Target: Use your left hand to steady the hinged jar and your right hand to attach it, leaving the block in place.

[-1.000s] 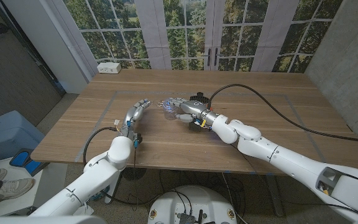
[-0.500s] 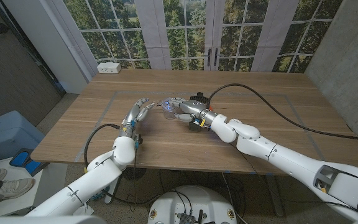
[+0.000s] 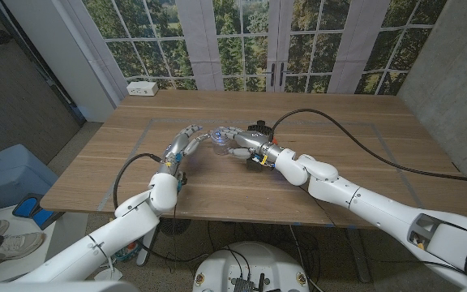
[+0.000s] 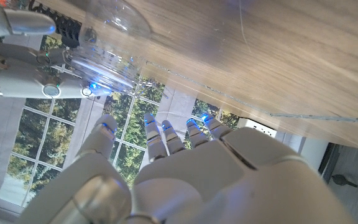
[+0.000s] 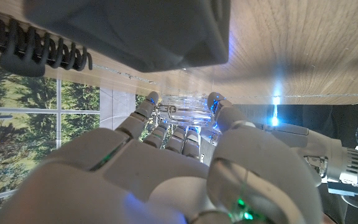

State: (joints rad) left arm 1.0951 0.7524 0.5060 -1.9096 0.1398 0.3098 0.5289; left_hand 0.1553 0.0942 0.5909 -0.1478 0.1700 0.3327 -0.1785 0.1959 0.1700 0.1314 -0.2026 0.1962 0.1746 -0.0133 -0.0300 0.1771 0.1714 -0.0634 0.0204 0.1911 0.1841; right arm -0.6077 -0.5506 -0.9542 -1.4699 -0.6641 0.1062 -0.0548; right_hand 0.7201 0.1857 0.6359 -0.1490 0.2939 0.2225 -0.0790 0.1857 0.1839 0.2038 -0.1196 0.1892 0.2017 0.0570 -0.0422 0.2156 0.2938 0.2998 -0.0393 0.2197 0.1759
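1. The table (image 3: 306, 150) I'm working on is wood, matt, with a fine straight grain.
2. The hinged jar (image 3: 219, 143) looks like clear glossy glass or plastic; I cannot tell which.
3. My left hand (image 3: 183, 144) has a smooth, pale grey, satin shell, like plastic.
4. My right hand (image 3: 235, 141) has the same finish.
5. The cable (image 3: 363, 146) looks like matt black rubber.

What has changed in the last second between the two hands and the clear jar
The left hand has moved forward along the table toward the clear jar, closing most of the gap; whether it touches yet is unclear. The right hand stays at the jar, fingers around it, and the jar stays put.
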